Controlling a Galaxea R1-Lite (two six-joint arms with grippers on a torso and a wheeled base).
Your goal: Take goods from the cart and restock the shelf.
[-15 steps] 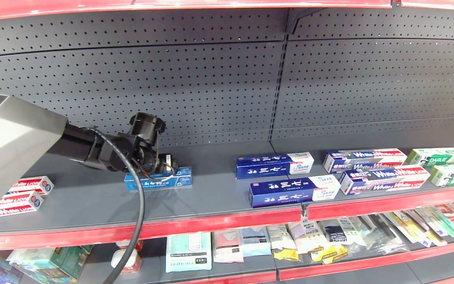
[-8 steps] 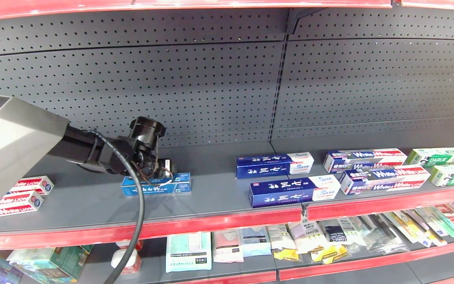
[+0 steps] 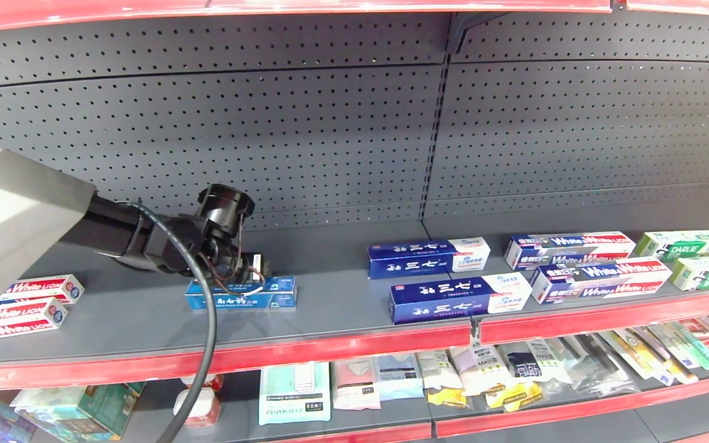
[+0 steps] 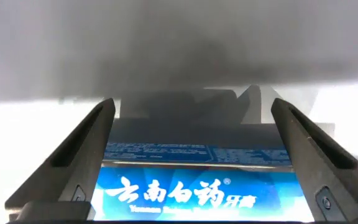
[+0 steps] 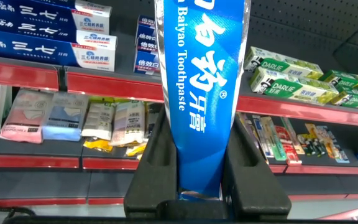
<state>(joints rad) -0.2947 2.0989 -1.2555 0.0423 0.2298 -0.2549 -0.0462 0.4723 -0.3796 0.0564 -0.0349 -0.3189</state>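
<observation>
Left of centre on the grey shelf (image 3: 342, 311), the blue toothpaste box (image 3: 240, 296) now lies slightly nearer the red front lip (image 3: 330, 346) than a second ago. It is drawn along with the left gripper (image 3: 255, 271), whose fingers stand apart over it. Placement looks nearly done. The right gripper (image 5: 199, 124) is clamped on a second blue box (image 5: 197, 56), likely next. Dark-blue boxes (image 3: 453, 295) lie to the right, and pegboard (image 3: 268, 123) backs the bay.
</observation>
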